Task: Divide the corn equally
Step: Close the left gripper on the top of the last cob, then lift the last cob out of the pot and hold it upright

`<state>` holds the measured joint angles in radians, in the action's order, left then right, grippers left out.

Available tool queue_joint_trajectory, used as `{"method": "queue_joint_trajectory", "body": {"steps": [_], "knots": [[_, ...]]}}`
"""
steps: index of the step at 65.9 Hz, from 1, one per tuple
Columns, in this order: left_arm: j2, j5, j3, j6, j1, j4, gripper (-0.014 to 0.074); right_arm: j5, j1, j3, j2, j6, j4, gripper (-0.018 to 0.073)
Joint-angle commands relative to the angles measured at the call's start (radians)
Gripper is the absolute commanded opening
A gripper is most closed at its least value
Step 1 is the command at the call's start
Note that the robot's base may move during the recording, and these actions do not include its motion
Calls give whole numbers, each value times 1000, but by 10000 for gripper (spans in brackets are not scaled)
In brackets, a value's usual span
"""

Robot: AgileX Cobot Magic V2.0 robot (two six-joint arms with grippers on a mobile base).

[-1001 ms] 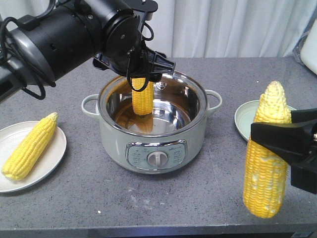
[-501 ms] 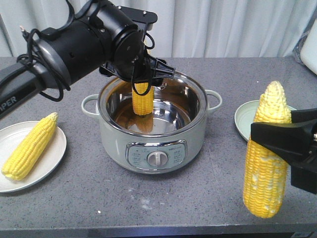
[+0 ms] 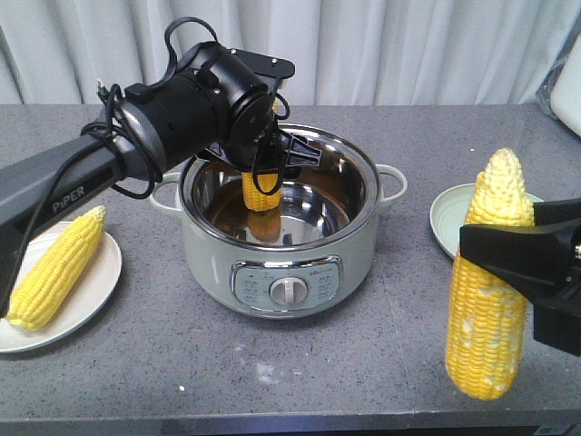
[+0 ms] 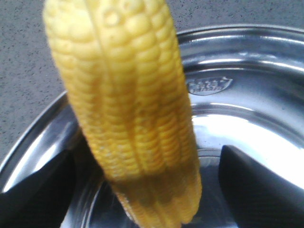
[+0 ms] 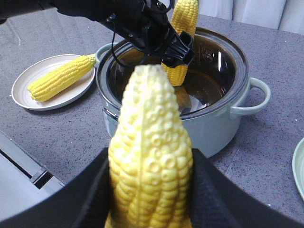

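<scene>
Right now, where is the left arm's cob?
Front view, centre: the cob hangs upright from the left fingers inside the pot. The right fingers hold another cob.

A pale green electric pot (image 3: pixel 356 256) stands mid-table, its shiny steel inside open to view. A control panel with a round dial (image 3: pixel 289 291) faces front, and a loop handle (image 3: pixel 393 184) sticks out on each side. A cream plate (image 3: pixel 98 289) lies to its left and a pale green plate (image 3: pixel 448 222) to its right, both apart from it. The table (image 3: pixel 300 368) is grey and speckled. A pleated white curtain (image 3: pixel 408 45) hangs behind.
</scene>
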<state>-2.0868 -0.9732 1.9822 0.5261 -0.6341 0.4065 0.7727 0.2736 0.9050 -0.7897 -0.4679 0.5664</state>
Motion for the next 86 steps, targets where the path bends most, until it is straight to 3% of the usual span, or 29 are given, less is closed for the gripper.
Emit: {"method": "queue_joint_trajectory", "body": {"steps": [1, 27, 49, 70, 78, 86], "knots": [[39, 71, 32, 12, 0, 21, 593, -54, -1, 24, 5, -6, 25, 194], [-8, 160, 32, 12, 7, 21, 579, -51, -1, 24, 5, -6, 25, 194], [-13, 157, 32, 11, 7, 21, 342, -51, -1, 24, 5, -6, 25, 194], [28, 133, 32, 8, 5, 17, 300, -51, -1, 24, 5, -6, 25, 194], [69, 112, 32, -31, 3, -2, 300, -51, -1, 24, 5, -6, 25, 194], [120, 86, 32, -125, 3, -51, 300, -51, -1, 24, 5, -6, 25, 194]]}}
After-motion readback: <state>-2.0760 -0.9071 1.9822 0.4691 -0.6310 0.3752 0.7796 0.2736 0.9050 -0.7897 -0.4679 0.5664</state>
